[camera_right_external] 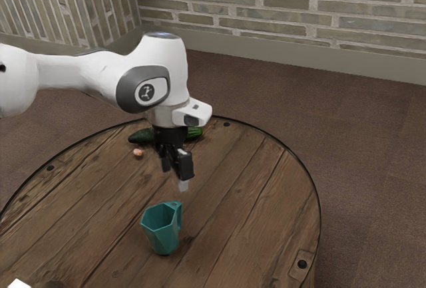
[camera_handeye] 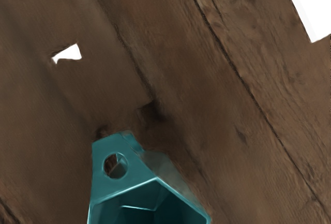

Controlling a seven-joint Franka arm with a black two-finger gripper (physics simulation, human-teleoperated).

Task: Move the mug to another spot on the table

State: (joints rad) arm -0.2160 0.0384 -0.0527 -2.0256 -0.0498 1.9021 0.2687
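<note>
- The teal mug (camera_right_external: 162,227) stands upright on the round wooden table (camera_right_external: 259,201), toward the near edge and well in from the rim. Its handle side faces up toward the arm.
- From the wrist view, the mug (camera_handeye: 137,193) sits just under the hand, with its open mouth and the holed handle in sight. I judge the hand to be roughly lined up over it.
- The gripper (camera_right_external: 176,178) hangs straight above the mug, clear of its rim and touching nothing. Its two black fingers stand a little apart with nothing between them.
- Farther back on the planks lies a small orange bit (camera_right_external: 138,153), too small to name.
- Behind that, a cucumber (camera_right_external: 141,135) lies partly hidden by the arm's wrist.
- Beyond the table are brown floor and a brick wall (camera_right_external: 279,2).
- Progress, as I judge it: the approach is about done, but nothing of the move itself. The mug is not yet gripped, lifted or carried. What is left is the descent, the grip on the wall or handle, the lift, and setting it down on another bare patch.
</note>
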